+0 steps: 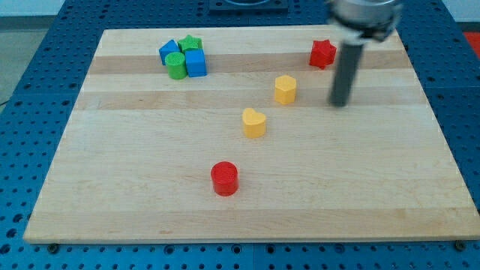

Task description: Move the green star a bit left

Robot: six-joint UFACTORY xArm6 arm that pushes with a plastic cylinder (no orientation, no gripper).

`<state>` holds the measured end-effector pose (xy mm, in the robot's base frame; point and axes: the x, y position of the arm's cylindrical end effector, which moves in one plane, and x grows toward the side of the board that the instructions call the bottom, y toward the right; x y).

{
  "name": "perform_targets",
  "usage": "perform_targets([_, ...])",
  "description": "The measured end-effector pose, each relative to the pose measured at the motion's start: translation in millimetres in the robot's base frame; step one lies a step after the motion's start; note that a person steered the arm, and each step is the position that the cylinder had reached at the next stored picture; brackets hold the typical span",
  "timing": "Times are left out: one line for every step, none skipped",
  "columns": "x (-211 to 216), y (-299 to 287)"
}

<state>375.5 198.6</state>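
- Camera view, upper left of the bench (pixel 112 187): green star (pixel 190 43) packed against a blue block (pixel 169 51), blue cube (pixel 196 63) and green cylinder (pixel 177 67).
- Centre: red cylinder (pixel 224 178), yellow heart (pixel 253 122), yellow hexagon (pixel 285 88).
- Right: red star (pixel 322 53); my tip (pixel 340 103), just beside it and well apart from the green star, serves as end effector, grasping nothing.

The light is bright and even, from above. Blocks give only small soft shadows on the pale wooden board (pixel 247 202). The rod (pixel 345 75) in the upper right looks blurred. No strong glare shows; the picture is slightly soft.
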Motion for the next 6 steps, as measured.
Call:
perform_targets([-98.4,52.5])
perform_targets([-168.6,3.5])
perform_targets([-182.0,-92.9])
perform_targets([-178.9,-168.1])
perform_targets([-179.0,-246.8])
perform_targets([-164.5,-269.1])
